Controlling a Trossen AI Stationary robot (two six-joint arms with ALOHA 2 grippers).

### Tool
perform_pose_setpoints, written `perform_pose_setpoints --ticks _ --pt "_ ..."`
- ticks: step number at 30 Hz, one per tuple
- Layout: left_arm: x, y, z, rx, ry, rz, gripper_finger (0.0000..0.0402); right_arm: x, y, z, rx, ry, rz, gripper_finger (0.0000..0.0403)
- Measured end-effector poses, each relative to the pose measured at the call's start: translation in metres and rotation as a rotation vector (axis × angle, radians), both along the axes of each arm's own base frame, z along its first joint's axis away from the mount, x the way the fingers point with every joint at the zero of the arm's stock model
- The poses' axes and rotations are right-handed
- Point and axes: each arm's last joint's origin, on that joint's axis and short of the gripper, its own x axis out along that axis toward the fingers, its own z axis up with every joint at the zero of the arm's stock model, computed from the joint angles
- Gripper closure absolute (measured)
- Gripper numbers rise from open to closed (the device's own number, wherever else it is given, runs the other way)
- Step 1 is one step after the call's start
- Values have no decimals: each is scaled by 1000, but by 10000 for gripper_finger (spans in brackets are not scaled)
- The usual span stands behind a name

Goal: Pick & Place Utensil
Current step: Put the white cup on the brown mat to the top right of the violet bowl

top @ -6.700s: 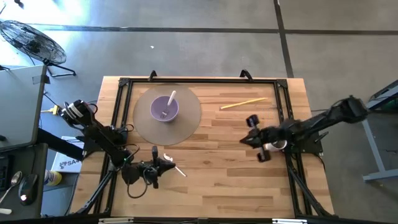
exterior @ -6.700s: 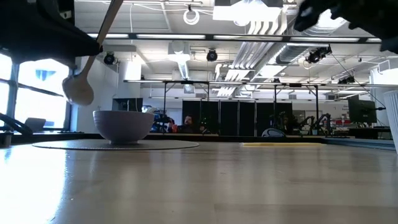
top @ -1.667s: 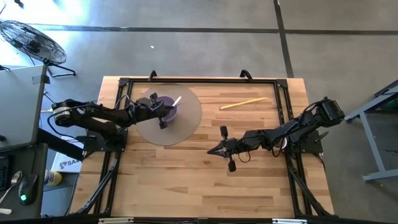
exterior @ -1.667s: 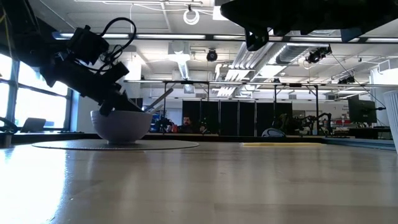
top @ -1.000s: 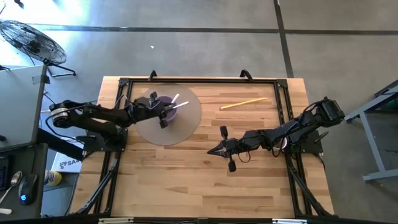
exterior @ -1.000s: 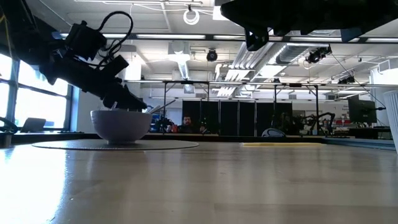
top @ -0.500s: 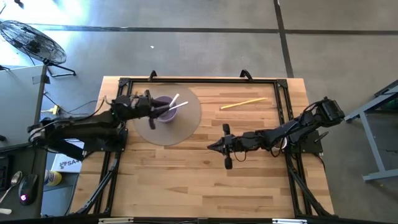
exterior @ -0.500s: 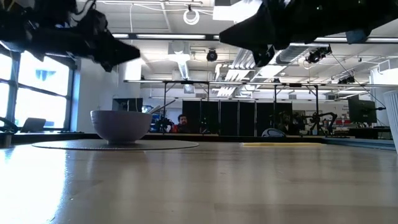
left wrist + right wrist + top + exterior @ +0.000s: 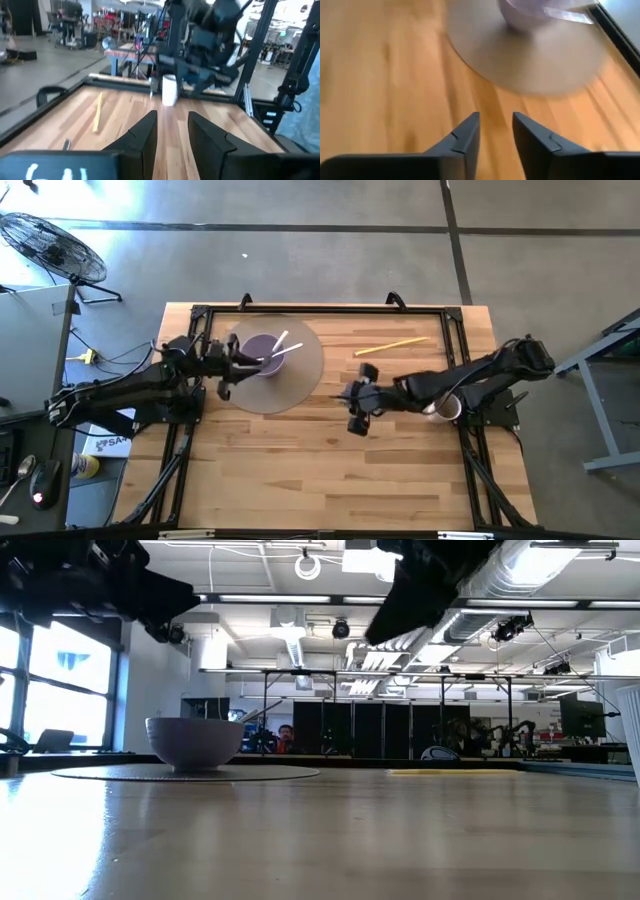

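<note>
Drawn up above the purple bowl's rim, left gripper (image 9: 232, 367) jaws parted and empty; right gripper (image 9: 350, 395) stretched over mid-tabletop (image 9: 400, 470), jaws likewise parted.

Floor fan (image 9: 50, 245), white cup (image 9: 170, 90), black table frame (image 9: 320, 310)

high: straight down | low: table-level | wrists: forward | shared: bowl (image 9: 263, 352)

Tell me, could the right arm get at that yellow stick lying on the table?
Probably yes. The yellow stick lies alone on bare wood behind the right pincer, which is empty with fingers slightly apart, and nothing stands between them.
</note>
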Motion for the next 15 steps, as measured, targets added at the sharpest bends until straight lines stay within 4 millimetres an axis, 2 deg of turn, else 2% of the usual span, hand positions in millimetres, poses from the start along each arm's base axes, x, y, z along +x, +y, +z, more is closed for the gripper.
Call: perform_pose_setpoints --ticks 6,11,15 --pt "1 0 -9 -38 84 1 296 -15 -21 29 94 245 -172 215" --pt "0 0 -14 -63 138 2 296 -23 -31 28 172 338 -236 147" --pt "0 0 -14 -71 134 -3 296 -30 -42 24 247 420 -287 108"
